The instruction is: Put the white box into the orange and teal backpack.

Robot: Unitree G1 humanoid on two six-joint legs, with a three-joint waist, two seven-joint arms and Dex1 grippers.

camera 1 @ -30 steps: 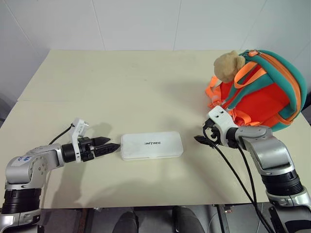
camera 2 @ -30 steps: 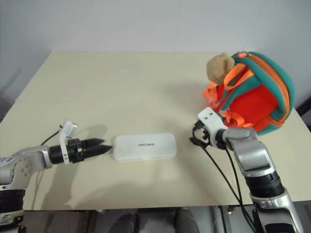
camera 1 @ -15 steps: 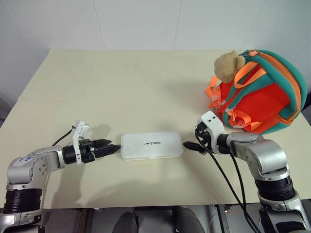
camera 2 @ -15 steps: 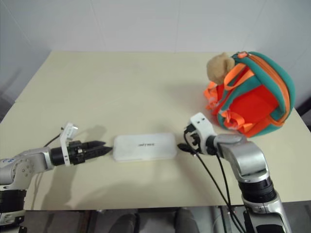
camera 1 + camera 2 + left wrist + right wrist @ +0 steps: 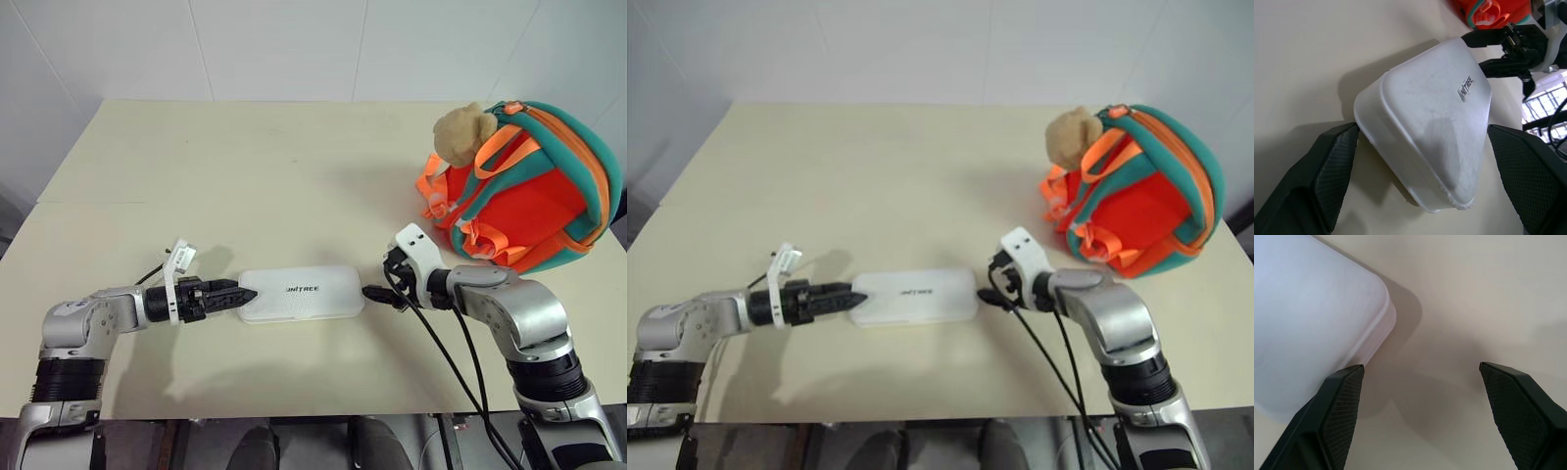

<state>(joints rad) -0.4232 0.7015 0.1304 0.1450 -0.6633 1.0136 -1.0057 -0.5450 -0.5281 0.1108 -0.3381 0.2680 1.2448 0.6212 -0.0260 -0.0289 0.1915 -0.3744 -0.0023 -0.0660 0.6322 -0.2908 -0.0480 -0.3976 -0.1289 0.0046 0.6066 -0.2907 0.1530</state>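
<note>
The white box (image 5: 302, 292) lies flat near the table's front edge, lettering up. My left gripper (image 5: 240, 293) is open at the box's left end. In the left wrist view that end of the white box (image 5: 1425, 122) sits between the two spread fingers (image 5: 1327, 176). My right gripper (image 5: 374, 293) is open at the box's right end. In the right wrist view a corner of the white box (image 5: 1312, 323) lies beside one finger (image 5: 1342, 406), and bare table fills the gap. The orange and teal backpack (image 5: 534, 191) stands at the right, with its tan plush bear (image 5: 460, 132) on top.
The cream table (image 5: 274, 186) stretches bare behind the box to the white wall. Black cables (image 5: 460, 362) hang from my right wrist over the table's front edge. The backpack sits close to the table's right edge.
My left gripper has slid right until its fingers flank the box's left end. My right gripper has moved left from beside the backpack to the box's right end.
</note>
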